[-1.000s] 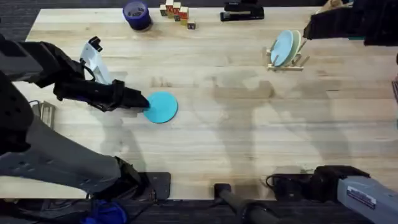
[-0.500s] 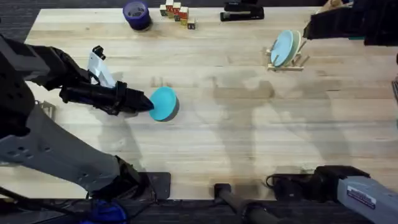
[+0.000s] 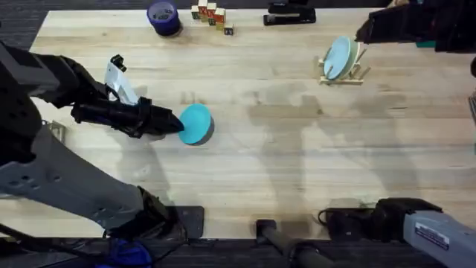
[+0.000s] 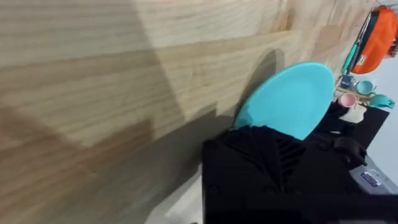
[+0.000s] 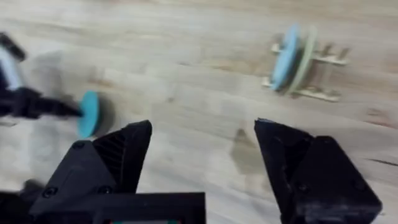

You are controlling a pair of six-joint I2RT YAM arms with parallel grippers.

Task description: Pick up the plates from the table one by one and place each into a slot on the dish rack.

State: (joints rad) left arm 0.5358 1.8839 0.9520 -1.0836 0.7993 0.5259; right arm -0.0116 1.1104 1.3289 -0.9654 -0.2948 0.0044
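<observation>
No readable writing appears on the teal plate (image 3: pixel 196 123) or on any other item. The teal plate is raised off the table (image 3: pixel 297 164), left of the tabletop's centre, tilted with its face toward the camera above. My left gripper (image 3: pixel 175 123) is clamped on its left rim, fingers closed across the edge. The table is light planked wood with visible grain. Near the far right corner, the dish rack (image 3: pixel 343 71) stands with a pale blue plate (image 3: pixel 338 57) and a cream plate (image 3: pixel 354 53) upright in its slots. My right gripper (image 5: pixel 202 155) hovers with its fingers spread apart, holding nothing. A purple tape roll (image 3: pixel 163 16) sits at the far edge.
</observation>
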